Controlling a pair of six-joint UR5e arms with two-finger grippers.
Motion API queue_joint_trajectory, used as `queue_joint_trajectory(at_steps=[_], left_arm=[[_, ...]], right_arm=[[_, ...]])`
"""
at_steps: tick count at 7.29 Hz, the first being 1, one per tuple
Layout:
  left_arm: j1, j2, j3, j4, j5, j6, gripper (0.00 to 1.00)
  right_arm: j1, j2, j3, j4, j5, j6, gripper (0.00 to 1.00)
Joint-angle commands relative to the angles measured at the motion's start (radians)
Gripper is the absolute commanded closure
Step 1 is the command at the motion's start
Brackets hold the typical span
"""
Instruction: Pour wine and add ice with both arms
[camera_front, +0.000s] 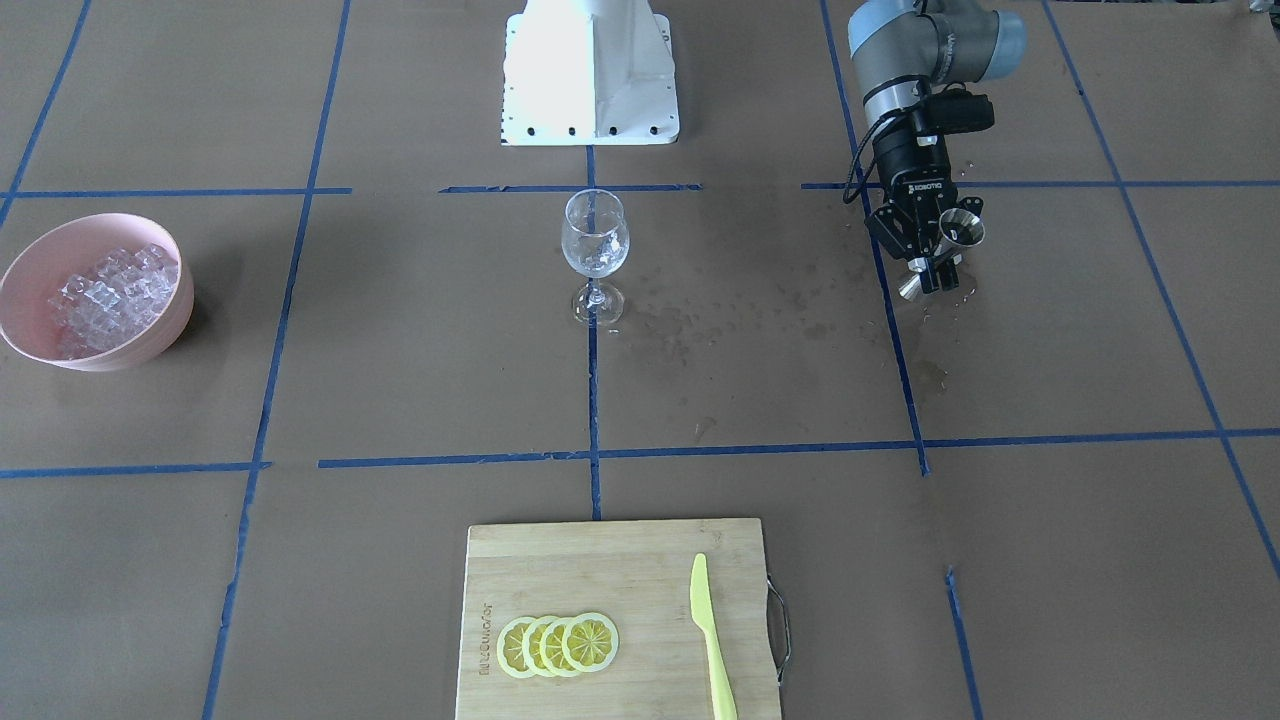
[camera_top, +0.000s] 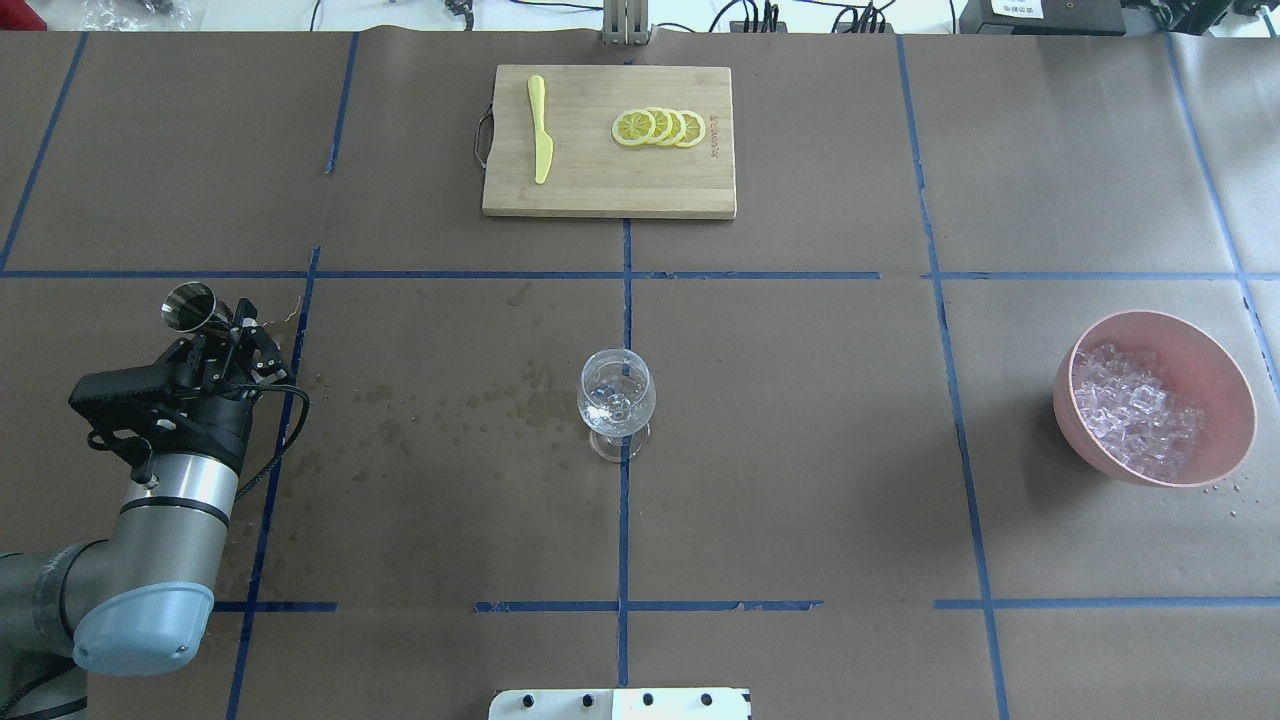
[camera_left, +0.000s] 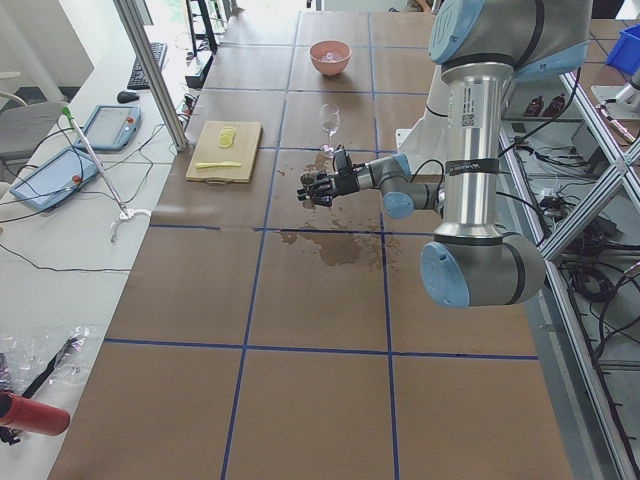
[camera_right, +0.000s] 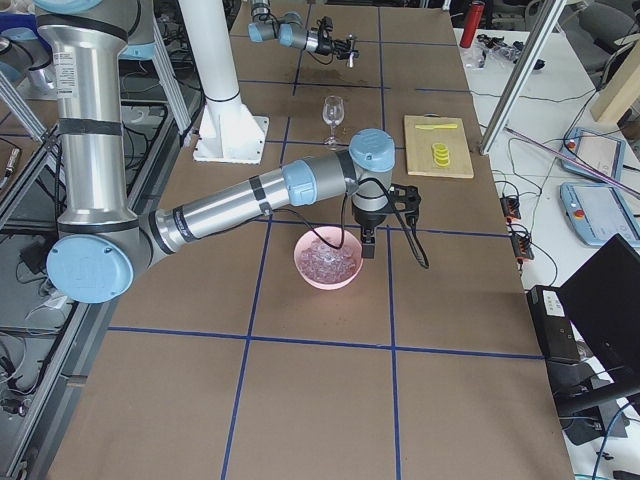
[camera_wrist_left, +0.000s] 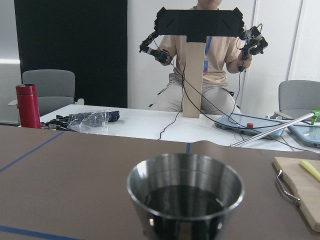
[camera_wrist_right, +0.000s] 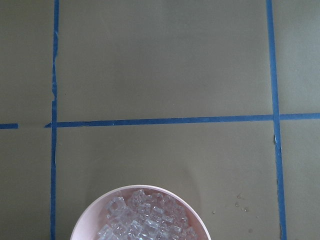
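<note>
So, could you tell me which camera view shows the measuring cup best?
The left wrist view: the measuring cup fills the foreground, with a dark, shadowed inside. The front-facing and overhead views show it small, in the left pincer; both side views show it tiny; the right wrist view misses it.

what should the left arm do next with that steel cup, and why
Probably carry the jigger, kept level, over to the wine glass. The left gripper is shut on it, wine may lie in it, and the glass stands well apart from it.
</note>
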Motion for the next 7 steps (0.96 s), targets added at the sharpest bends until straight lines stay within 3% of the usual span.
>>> queue_joint_trajectory(at_steps=[1,5,7], left_arm=[[-0.003,-0.005,-0.025,-0.117,-0.002,0.151,1.0],[-0.038,-0.018,-0.021,-0.416,-0.002,0.529,1.0],[-0.038,-0.072,-0.027,-0.434,-0.004,0.611,1.0]], right_arm=[[-0.142,-0.115,0.008,0.339,-0.113,0.28,0.0],[-0.211,-0.137,0.006,0.362,-0.12,0.328,0.0],[-0.247,-0.137,0.009,0.368,-0.12,0.427,0.0]])
